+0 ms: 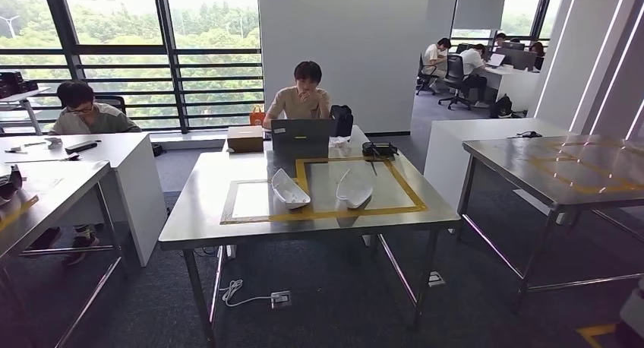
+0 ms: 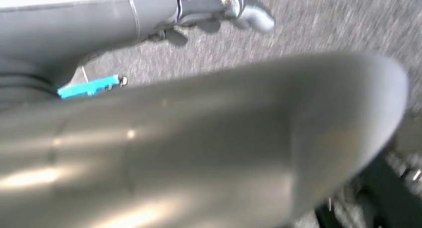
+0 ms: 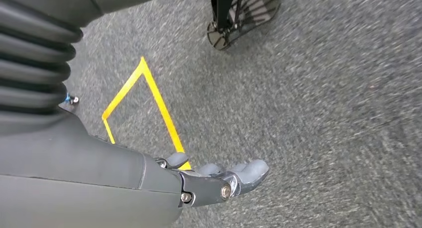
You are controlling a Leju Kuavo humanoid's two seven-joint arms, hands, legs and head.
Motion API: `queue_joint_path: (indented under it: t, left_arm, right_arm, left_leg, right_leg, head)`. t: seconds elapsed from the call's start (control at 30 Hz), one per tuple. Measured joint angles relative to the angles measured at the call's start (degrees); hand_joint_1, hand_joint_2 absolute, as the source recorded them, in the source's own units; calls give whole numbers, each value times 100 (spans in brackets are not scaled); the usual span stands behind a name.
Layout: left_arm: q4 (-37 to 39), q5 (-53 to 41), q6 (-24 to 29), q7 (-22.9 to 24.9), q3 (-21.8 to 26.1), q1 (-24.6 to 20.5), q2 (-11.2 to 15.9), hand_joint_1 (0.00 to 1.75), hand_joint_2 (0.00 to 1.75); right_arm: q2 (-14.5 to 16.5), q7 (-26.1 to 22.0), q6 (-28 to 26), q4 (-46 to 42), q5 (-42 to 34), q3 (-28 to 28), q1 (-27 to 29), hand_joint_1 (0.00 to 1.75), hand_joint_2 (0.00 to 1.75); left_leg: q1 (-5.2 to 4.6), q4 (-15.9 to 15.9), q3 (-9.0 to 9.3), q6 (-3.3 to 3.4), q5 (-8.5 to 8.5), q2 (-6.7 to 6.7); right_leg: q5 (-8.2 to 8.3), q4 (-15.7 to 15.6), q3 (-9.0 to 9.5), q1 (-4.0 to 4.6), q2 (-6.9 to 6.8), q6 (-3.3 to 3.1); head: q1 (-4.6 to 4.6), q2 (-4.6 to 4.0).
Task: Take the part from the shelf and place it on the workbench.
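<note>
no readable text, labels or numbers anywhere; only unlettered yellow tape (image 1: 357, 210) outlines on the steel table (image 1: 190, 226)

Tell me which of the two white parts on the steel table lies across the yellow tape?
The left white part: it overlaps the yellow tape, while the right white part lies wholly inside the square.

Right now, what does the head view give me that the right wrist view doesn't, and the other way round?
Head view alone: the steel workbench with a yellow tape square, two white parts, one lying inside it and one across its edge, a laptop, a cardboard box, and a seated person behind the bench.

Right wrist view alone: the right hand, holding nothing, hanging over the floor above a yellow tape corner.

Shared: the grey carpet.
</note>
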Motion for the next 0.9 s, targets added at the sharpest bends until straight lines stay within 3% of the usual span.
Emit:
queue_joint_path:
  t: [0.07, 0.1, 0.17, 0.2, 0.23, 0.3, 0.33, 0.37, 0.4, 0.43, 0.47, 0.53, 0.57, 0.6, 0.67, 0.7, 0.73, 0.83, 0.87, 0.9]
  left_arm:
    - [0, -25, -159, -27, 0, 17, 29, 0, 0]
    - [0, -40, -209, -36, 0, 25, 43, 0, 0]
    - [0, -72, -265, -42, 0, 44, 72, 0, 0]
    - [0, -82, -279, -41, 0, 55, 84, 0, 0]
    - [-1, -88, -287, -38, 0, 66, 96, 0, 0]
    - [-2, -91, -294, -34, 0, 70, 118, 0, 0]
    - [-2, -92, -294, -34, 0, 68, 126, 0, 0]
    - [-2, -94, -294, -34, 0, 68, 132, 0, 0]
    - [-2, -97, -294, -34, 0, 67, 134, 0, 0]
    - [-2, -99, -294, -34, 0, 67, 137, 0, 0]
    - [-3, -101, -294, -34, 0, 65, 141, 0, 0]
    - [-7, -103, -294, -33, -1, 55, 159, 0, 0]
    - [-9, -104, -294, -33, -2, 50, 166, 0, 0]
    - [-11, -104, -294, -31, -2, 47, 172, 0, 0]
    - [-15, -108, -294, -21, -2, 46, 176, 0, 0]
    - [-17, -109, -294, -16, -2, 43, 177, 0, 0]
    - [-19, -111, -294, -14, -2, 39, 177, 0, 0]
    - [-24, -111, -294, -14, -2, 33, 174, 0, 0]
    - [-24, -111, -293, -13, -2, 33, 173, 0, 0]
    - [-24, -110, -293, -10, -2, 34, 171, 0, 0]
  right_arm:
    - [3, 0, 15, 4, 60, 0, -19, 0, 175]
    - [5, 3, 27, 7, 86, 0, -26, 0, 175]
    - [13, 12, 58, 16, 120, 0, -34, 0, 175]
    - [16, 17, 70, 21, 127, 0, -43, 0, 175]
    - [20, 20, 78, 25, 129, 0, -47, 0, 175]
    - [24, 20, 80, 32, 133, 0, -48, 0, 175]
    - [24, 25, 79, 34, 141, 0, -46, 0, 175]
    - [25, 33, 77, 36, 150, 0, -45, 0, 175]
    - [27, 45, 77, 38, 162, 0, -45, 0, 175]
    - [32, 62, 75, 39, 173, 0, -46, 0, 175]
    - [40, 86, 73, 39, 182, 0, -47, 0, 175]
    - [64, 132, 68, 40, 205, 0, -50, 0, 175]
    - [73, 156, 67, 41, 216, 0, -54, 0, 175]
    - [81, 176, 67, 42, 225, 0, -57, 0, 175]
    - [89, 216, 67, 45, 231, 0, -55, 0, 175]
    - [95, 228, 67, 50, 231, 0, -51, 0, 175]
    - [98, 234, 67, 54, 231, 0, -48, 0, 175]
    - [102, 239, 69, 60, 233, 0, -56, 0, 175]
    - [102, 240, 74, 60, 235, 0, -56, 0, 175]
    - [103, 241, 79, 60, 240, 0, -55, 0, 175]
  left_leg:
    - [-6, -6, -57, -66, 107, 2]
    - [-6, -28, -62, -103, 162, 3]
    - [6, -57, -79, -179, 224, -4]
    - [13, 1, -119, -212, 127, -13]
    - [18, 156, -179, -243, -74, -21]
    - [29, 797, -339, -288, -668, -28]
    - [30, 1165, -396, -305, -873, -28]
    - [29, 1437, -399, -313, -945, -28]
    - [29, 1535, -321, -312, -887, -28]
    - [29, 1415, -145, -302, -740, -28]
    - [27, 1096, 128, -281, -593, -30]
    - [5, 281, 706, -225, -566, -38]
    - [-12, -10, 885, -198, -619, -42]
    - [-32, -157, 950, -173, -675, -44]
    - [-29, -221, 902, -102, -618, -32]
    - [-16, -235, 858, -49, -570, -21]
    - [1, -249, 809, 1, -514, -8]
    - [12, -216, 608, 58, -351, 16]
    - [14, -189, 526, 55, -301, 19]
    - [17, -158, 439, 46, -257, 20]
  right_leg:
    - [-106, -661, 407, 29, 15, -73]
    - [-140, -783, 442, 49, 19, -110]
    - [-43, -817, 356, 46, 7, -200]
    - [19, -823, 305, 39, -4, -252]
    - [86, -836, 244, 29, -15, -298]
    - [210, -831, 99, 31, -29, -346]
    - [270, -820, 15, 36, -34, -347]
    - [328, -803, -67, 41, -39, -344]
    - [379, -778, -151, 44, -44, -338]
    - [421, -749, -228, 46, -46, -329]
    - [457, -717, -293, 46, -47, -316]
    - [524, -669, -392, 51, -50, -272]
    - [564, -661, -417, 50, -52, -244]
    - [608, -665, -432, 48, -54, -214]
    - [663, -673, -445, 40, -45, -153]
    - [587, -623, -472, 37, -31, -119]
    - [411, -476, -527, 34, -16, -85]
    - [-355, 513, -816, 13, 5, -2]
    - [-445, 805, -864, 6, 5, 15]
    - [-402, 931, -829, -2, 5, 26]
  head:
    - [-2, 0]
    - [-4, 0]
    - [-11, -1]
    - [-15, -1]
    - [-20, -1]
    - [-27, -2]
    - [-31, -3]
    - [-31, -3]
    - [-32, -2]
    - [-33, -2]
    - [-33, -2]
    - [-32, -2]
    - [-32, -2]
    - [-31, -2]
    - [-32, -2]
    - [-30, -2]
    - [-27, -2]
    - [-19, -2]
    - [-17, -2]
    - [-17, -2]
